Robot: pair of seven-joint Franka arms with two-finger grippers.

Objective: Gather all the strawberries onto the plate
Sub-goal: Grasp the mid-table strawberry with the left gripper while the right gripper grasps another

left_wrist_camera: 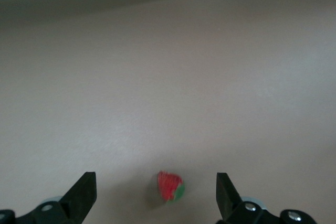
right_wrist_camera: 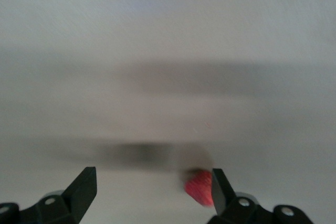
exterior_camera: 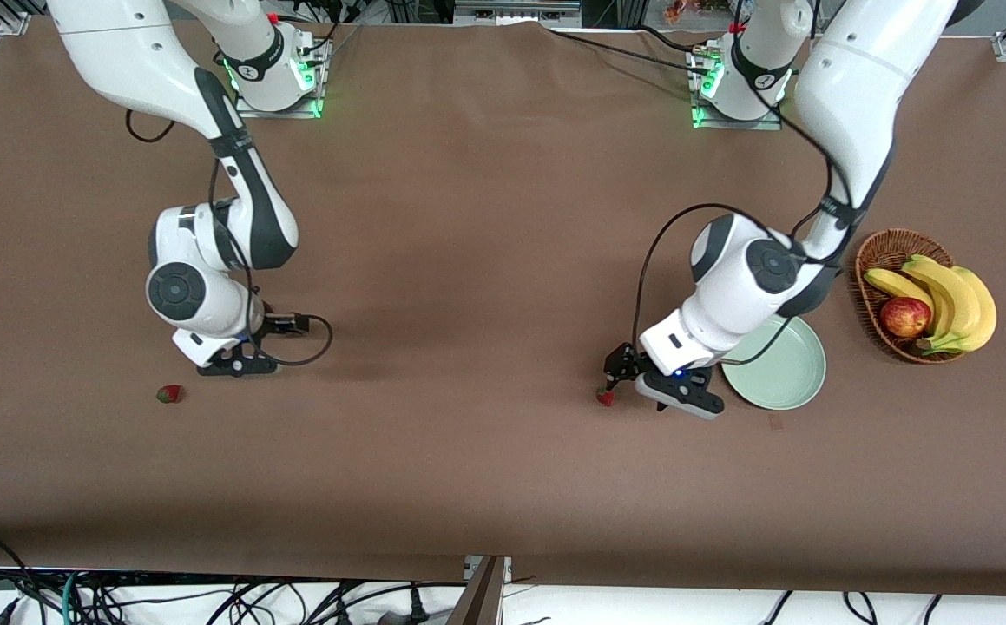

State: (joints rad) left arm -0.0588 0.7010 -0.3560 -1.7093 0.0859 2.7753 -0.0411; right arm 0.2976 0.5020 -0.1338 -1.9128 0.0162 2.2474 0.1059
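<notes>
One strawberry (exterior_camera: 605, 398) lies on the brown table beside the mint-green plate (exterior_camera: 782, 379), toward the right arm's end from it. My left gripper (exterior_camera: 615, 380) hangs low over this berry, open; in the left wrist view the berry (left_wrist_camera: 170, 187) sits between the spread fingers of the gripper (left_wrist_camera: 155, 183), touching neither. A second strawberry (exterior_camera: 170, 394) lies near the right arm's end. My right gripper (exterior_camera: 218, 368) is open just above the table beside it; in the right wrist view the berry (right_wrist_camera: 199, 188) shows right next to one fingertip of the gripper (right_wrist_camera: 153, 179). The plate holds nothing. A third strawberry is out of view.
A brown wicker basket (exterior_camera: 872, 260) with bananas (exterior_camera: 954, 299) and a red apple (exterior_camera: 904, 316) stands beside the plate toward the left arm's end. A black cable (exterior_camera: 312, 343) loops from the right wrist over the table.
</notes>
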